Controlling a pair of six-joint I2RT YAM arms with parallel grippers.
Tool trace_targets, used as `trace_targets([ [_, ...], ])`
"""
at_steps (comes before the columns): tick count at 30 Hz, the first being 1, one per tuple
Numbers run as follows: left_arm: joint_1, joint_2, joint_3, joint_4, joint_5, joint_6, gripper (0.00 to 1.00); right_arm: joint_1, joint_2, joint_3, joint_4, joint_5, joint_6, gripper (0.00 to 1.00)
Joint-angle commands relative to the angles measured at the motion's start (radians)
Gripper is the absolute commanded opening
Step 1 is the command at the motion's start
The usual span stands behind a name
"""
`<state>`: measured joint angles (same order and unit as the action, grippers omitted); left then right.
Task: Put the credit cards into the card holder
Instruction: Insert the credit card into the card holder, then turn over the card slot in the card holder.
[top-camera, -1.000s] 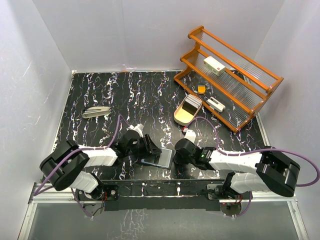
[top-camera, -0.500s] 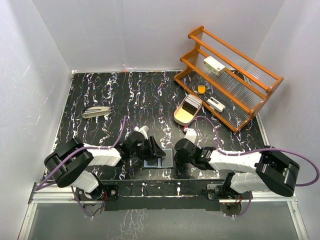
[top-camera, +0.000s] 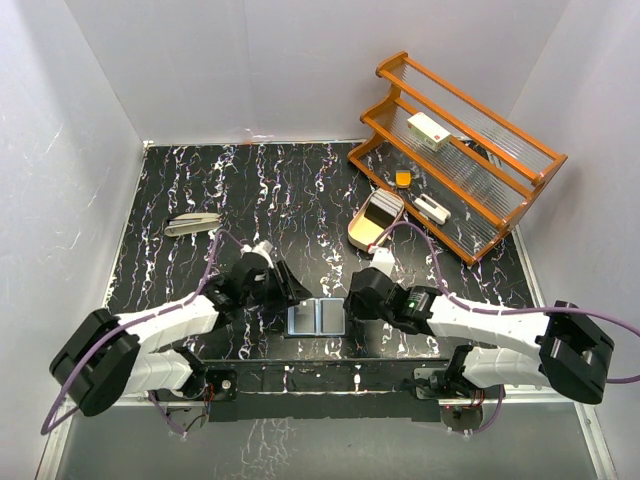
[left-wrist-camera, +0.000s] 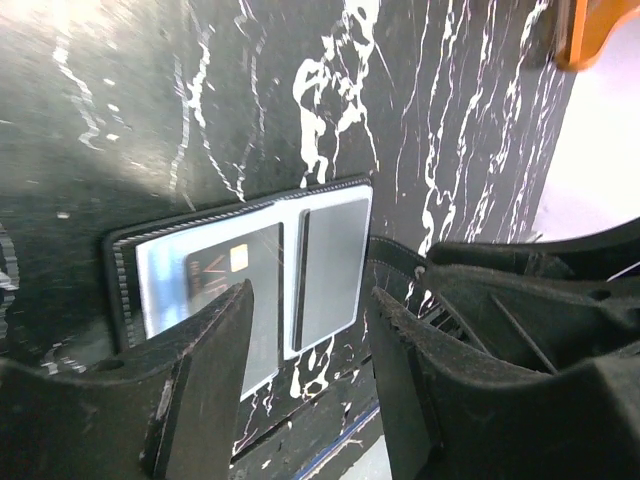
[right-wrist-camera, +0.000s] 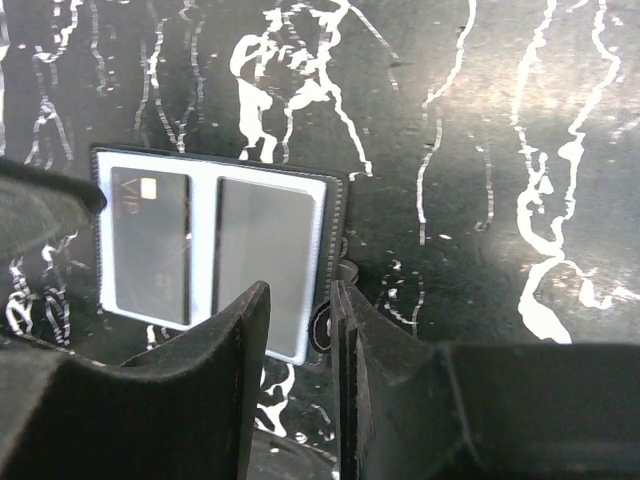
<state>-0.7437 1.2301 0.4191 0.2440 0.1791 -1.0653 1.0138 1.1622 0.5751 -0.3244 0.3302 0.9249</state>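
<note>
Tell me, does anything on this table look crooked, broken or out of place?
Nothing looks damaged or spilled. The card holder lies open and flat near the front edge, a dark card tucked in one pocket. The only askew thing is the wooden rack, which sits diagonally across the far right corner.

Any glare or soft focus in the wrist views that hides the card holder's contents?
Left wrist: no glare on the card holder, foreground fingers soft. Right wrist: card holder sharp, fingers dark and blurred. Top external: even light, sharp.
</note>
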Motion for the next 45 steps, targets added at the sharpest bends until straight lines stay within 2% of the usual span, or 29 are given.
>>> trace_targets([
  [1, 0.086, -0.106, -0.017, -0.142, 0.027, 0.041, 0.48, 0.005, -0.008, 0.082, 0.015, -0.06, 0.021, 0.3],
  [7, 0.166, -0.165, -0.068, -0.127, 0.114, 0.038, 0.5, 0.007, 0.062, 0.145, 0.076, -0.119, 0.031, 0.29],
  [16, 0.25, -0.174, -0.172, 0.086, 0.278, -0.045, 0.51, 0.015, 0.176, 0.192, 0.149, -0.183, 0.03, 0.25],
  [24, 0.252, -0.141, -0.184, 0.144, 0.295, -0.053, 0.53, 0.019, 0.267, 0.226, 0.173, -0.2, 0.017, 0.21],
  [38, 0.252, -0.095, -0.192, 0.17, 0.29, -0.05, 0.56, 0.019, 0.359, 0.23, 0.203, -0.238, 0.008, 0.18],
  [45, 0.252, -0.085, -0.197, 0.181, 0.292, -0.053, 0.57, 0.02, 0.404, 0.214, 0.171, -0.236, 0.012, 0.07],
])
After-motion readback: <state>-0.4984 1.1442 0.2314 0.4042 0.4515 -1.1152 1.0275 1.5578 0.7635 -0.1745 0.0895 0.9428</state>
